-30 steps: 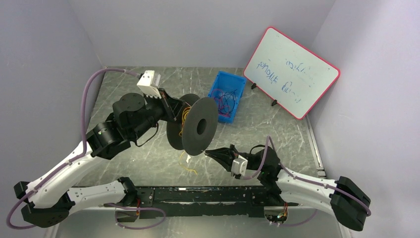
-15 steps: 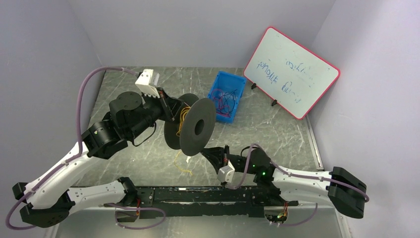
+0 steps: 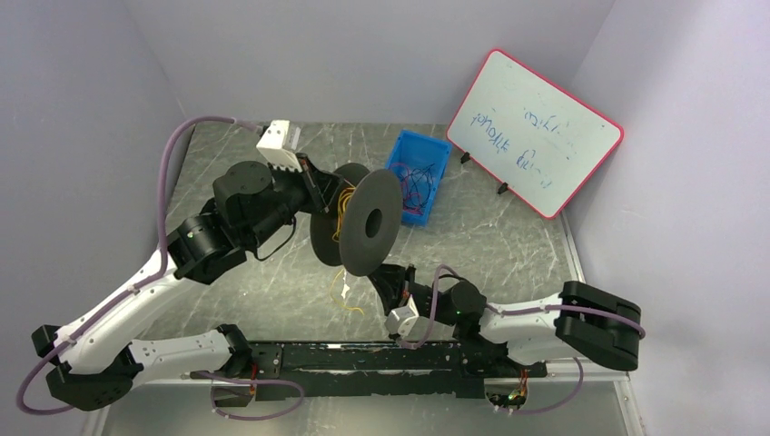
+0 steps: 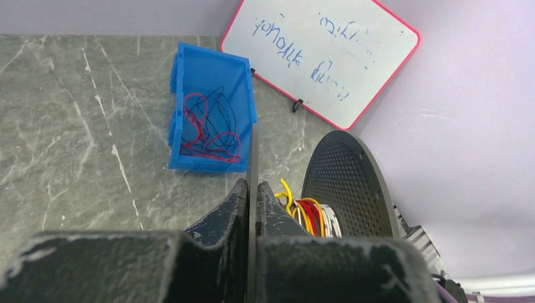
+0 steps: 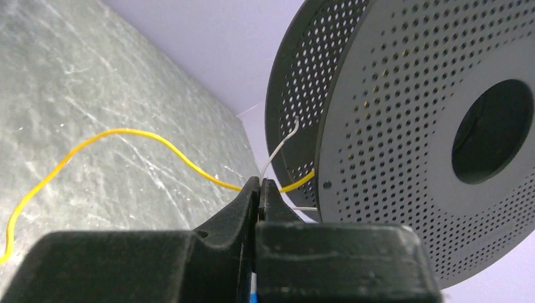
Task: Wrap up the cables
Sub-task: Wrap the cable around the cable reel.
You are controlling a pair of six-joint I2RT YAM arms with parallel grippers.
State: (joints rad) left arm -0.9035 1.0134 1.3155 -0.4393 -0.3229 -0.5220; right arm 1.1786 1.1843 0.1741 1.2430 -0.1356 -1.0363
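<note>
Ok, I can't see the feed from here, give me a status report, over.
Left gripper shut on spool flange. Right gripper shut on white wire at the spool. Yellow wire trails loose over the table. More cables in blue bin.

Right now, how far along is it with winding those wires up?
Partway. Yellow, red and white cables already sit wound on the spool, which the left gripper holds. The right gripper pinches a white cable; a yellow cable trails loose. More wait in the blue bin.
</note>
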